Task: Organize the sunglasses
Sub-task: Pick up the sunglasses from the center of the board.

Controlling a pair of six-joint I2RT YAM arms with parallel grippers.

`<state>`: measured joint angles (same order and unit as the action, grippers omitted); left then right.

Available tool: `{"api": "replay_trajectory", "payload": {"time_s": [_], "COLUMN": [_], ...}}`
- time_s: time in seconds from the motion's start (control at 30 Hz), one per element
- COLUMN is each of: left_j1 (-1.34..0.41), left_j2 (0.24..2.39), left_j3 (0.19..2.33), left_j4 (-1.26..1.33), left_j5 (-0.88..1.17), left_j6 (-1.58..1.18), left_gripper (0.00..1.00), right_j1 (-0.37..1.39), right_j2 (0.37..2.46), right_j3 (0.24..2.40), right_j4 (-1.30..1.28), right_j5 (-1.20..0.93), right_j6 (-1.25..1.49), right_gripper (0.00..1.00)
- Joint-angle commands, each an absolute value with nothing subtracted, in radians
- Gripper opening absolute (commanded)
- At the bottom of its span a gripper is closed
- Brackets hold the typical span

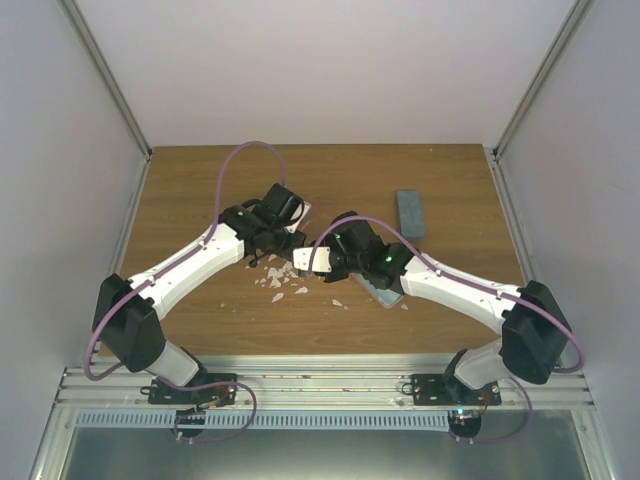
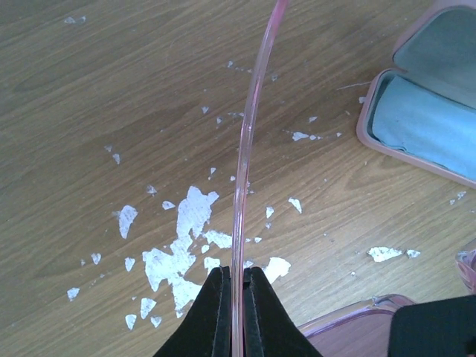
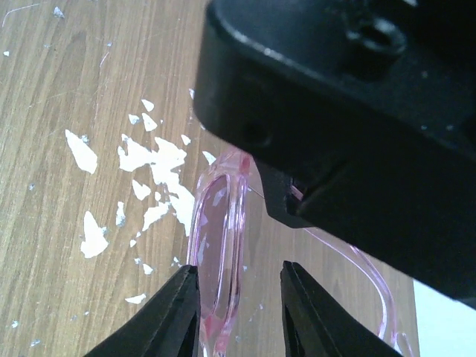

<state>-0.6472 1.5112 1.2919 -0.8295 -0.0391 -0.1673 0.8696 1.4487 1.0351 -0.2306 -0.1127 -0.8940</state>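
The pink sunglasses (image 3: pixel 219 223) sit between the two grippers near the middle of the wooden table (image 1: pixel 200 200), over a patch of white flecks (image 2: pixel 190 223) in the surface. The left gripper (image 2: pixel 236 273) is clenched on one thin pink temple, its two black fingers pressed flat against either side of the rod. In the left wrist view the temple's long axis runs straight away from the fingertips and bends gently to the right at its far end. The pink-tinted front shows low in that view, at the near end of the temple. The right gripper (image 3: pixel 239 271) has its jaws parted and straddles the front frame. In the right wrist view the frame is nearly edge-on, its long axis leading away from the fingers toward the black body of the left gripper. The near-left finger (image 3: pixel 182 312) lies just beside the rim, though contact cannot be told. The other finger stands clear of the rim with bare table showing in the gap. The second temple trails off to the lower right of that view. An open pink case (image 2: pixel 372 134) with a light blue cloth (image 2: pixel 424 119) inside lies on the table near the held temple. A closed blue-grey case (image 1: pixel 411 213) lies well apart, toward the right side of the table.
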Motion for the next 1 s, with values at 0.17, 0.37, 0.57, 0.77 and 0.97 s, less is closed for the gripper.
{"api": "replay_trajectory", "payload": {"time_s": [0.17,0.37,0.57,0.77,0.97], "left_j1": [-0.64,-0.64,-0.64,-0.635,-0.57], "left_j2": [1.494,1.497,1.499,1.489,1.386], "left_j3": [1.284,1.284,1.284,1.291,1.287], "left_j4": [-0.781,-0.78,-0.781,-0.781,-0.745], "left_j5": [-0.013,-0.018,-0.017,-0.004,0.128], "left_j6": [-0.161,-0.16,-0.159,-0.169,-0.196], "left_gripper": [0.0,0.0,0.0,0.02,0.43], "right_j1": [0.874,0.874,0.874,0.874,0.866], "right_j2": [1.425,1.422,1.419,1.415,1.355], "right_j3": [1.038,1.048,1.055,1.05,1.029], "right_j4": [-0.275,-0.319,-0.328,-0.313,-0.286], "right_j5": [-0.05,-0.01,-0.008,-0.008,-0.08], "right_j6": [-0.907,-0.902,-0.897,-0.897,-0.883], "right_gripper": [0.31,0.29,0.16,0.01,0.01]}}
